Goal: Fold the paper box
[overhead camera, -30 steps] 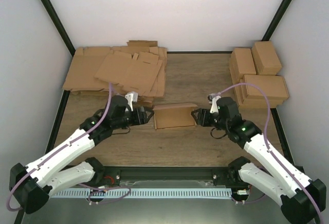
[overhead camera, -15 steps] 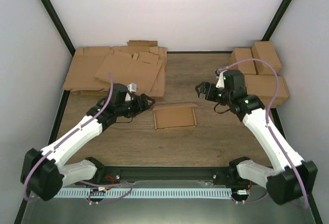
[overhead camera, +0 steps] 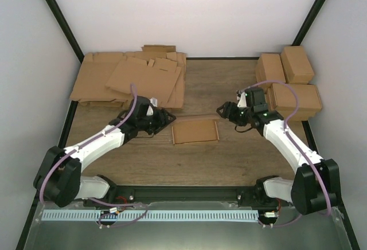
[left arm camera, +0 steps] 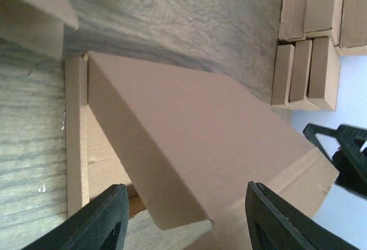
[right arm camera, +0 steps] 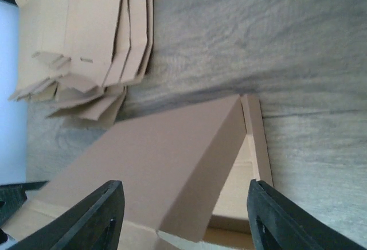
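The paper box [overhead camera: 195, 131] is a plain brown shallow tray with its lid still raised, lying on the wooden table between the arms. My left gripper [overhead camera: 168, 118] is open just off the box's far left corner. My right gripper [overhead camera: 222, 111] is open just off its far right corner. In the left wrist view the box [left arm camera: 189, 141] fills the frame, its lid raised at an angle above the tray, ahead of the open fingers [left arm camera: 97, 218]. In the right wrist view the lid [right arm camera: 149, 164] also stands partly open over the tray, ahead of the open fingers [right arm camera: 275, 218].
A thick heap of flat notched cardboard sheets [overhead camera: 129, 81] lies at the back left. Several folded brown boxes [overhead camera: 289, 86] are stacked at the back right. Black frame posts run up both sides.
Both grippers let go of the box ends, lifted away and came back down near its far corners. The box lid has dropped lower.
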Robot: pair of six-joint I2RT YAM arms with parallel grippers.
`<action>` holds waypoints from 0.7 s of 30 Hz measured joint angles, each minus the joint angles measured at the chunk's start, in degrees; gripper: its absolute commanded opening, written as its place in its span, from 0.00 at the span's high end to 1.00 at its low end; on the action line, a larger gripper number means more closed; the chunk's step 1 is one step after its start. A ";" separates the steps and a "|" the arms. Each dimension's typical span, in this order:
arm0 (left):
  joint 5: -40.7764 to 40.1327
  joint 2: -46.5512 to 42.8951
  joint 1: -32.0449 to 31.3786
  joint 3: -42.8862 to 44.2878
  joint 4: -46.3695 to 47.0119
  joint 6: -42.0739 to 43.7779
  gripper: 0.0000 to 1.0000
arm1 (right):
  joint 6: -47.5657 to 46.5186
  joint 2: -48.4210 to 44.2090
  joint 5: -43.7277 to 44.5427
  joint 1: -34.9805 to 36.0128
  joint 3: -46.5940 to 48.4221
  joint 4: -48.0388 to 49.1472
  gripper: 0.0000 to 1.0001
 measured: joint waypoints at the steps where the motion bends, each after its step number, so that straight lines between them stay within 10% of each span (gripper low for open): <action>1: 0.26 0.35 0.00 -0.70 0.52 -0.22 0.46 | 0.26 0.13 -0.79 0.00 -0.96 0.44 0.41; 21: 1.75 4.83 -2.69 -4.72 5.97 -0.26 0.69 | 2.62 1.97 -11.61 -0.04 -12.70 9.88 0.66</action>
